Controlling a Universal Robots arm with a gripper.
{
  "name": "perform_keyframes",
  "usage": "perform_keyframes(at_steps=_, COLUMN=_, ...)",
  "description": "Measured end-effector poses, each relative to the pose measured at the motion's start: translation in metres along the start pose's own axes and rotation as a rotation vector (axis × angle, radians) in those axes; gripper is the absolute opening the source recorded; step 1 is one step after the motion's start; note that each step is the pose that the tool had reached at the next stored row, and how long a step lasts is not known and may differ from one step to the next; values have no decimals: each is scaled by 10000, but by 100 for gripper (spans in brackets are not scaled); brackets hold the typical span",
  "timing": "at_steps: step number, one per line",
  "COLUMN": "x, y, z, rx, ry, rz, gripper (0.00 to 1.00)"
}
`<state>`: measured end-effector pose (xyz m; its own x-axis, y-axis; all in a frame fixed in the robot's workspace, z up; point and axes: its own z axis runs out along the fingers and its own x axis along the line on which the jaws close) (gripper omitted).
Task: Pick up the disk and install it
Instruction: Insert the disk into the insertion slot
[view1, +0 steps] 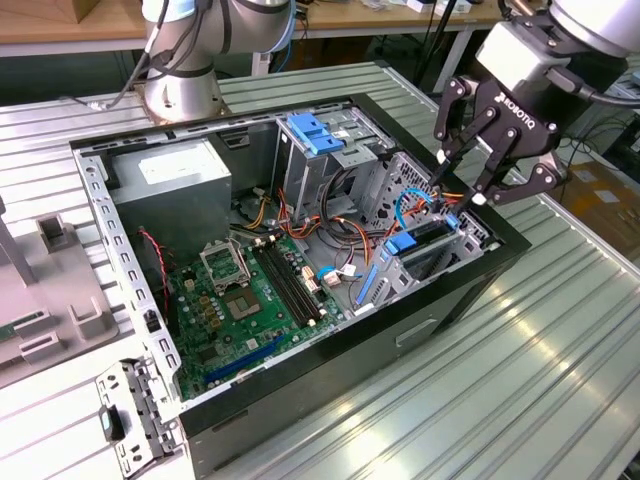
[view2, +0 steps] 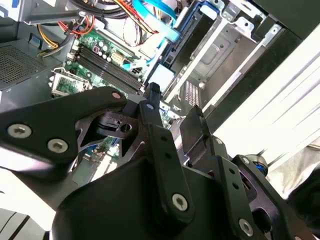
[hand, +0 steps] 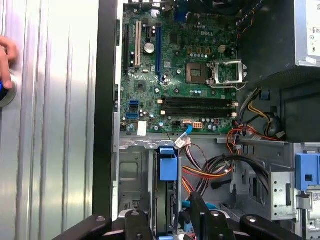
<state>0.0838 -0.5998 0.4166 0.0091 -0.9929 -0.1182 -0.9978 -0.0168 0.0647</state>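
Upper part of exterior view's right: black two-finger gripper (view1: 458, 192) hangs over open black desktop computer case (view1: 300, 375) on ribbed metal table (view1: 560, 360). You see fingers spread apart, nothing clamped. Disk (view1: 432, 238), a flat black rectangular hard drive in bright blue plastic rails, sits in grey metal drive bay just below fingertips, near green motherboard (view1: 240, 300). In first wrist view, fingers (hand: 145, 215) straddle disk (hand: 164, 205); whether they touch it, you cannot tell.

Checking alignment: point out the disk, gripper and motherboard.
disk (hand: 168, 165): first wrist view, on its blue tab.
gripper (view1: 458, 193): exterior view, midway between the jaws' tips.
motherboard (hand: 172, 92): first wrist view, on the green board.
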Motion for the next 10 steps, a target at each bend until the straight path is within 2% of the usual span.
perform_keyframes(at_steps=1, x=-6, y=0, z=2, rx=0, ry=-47, rz=-3, gripper=45)
perform_keyframes(at_steps=3, x=-8, y=0, z=3, rx=-1, ry=-90, rz=-6, gripper=43)
perform_keyframes(at_steps=4, x=-8, y=-1, z=9, rx=-3, ry=-126, rz=-8, gripper=36)
perform_keyframes(at_steps=5, x=-7, y=-1, z=13, rx=-6, ry=-150, rz=-9, gripper=24)
perform_keyframes(at_steps=6, x=-6, y=-1, z=19, rx=-10, ry=-175, rz=-10, gripper=18)
perform_keyframes(at_steps=7, x=-6, y=-2, z=25, rx=-15, ry=-201, rz=-12, gripper=18)
perform_keyframes(at_steps=8, x=-5, y=-2, z=32, rx=-21, ry=-223, rz=-12, gripper=12)
perform_keyframes(at_steps=10, x=-2, y=-4, z=57, rx=-42, ry=-292, rz=-14, gripper=11)
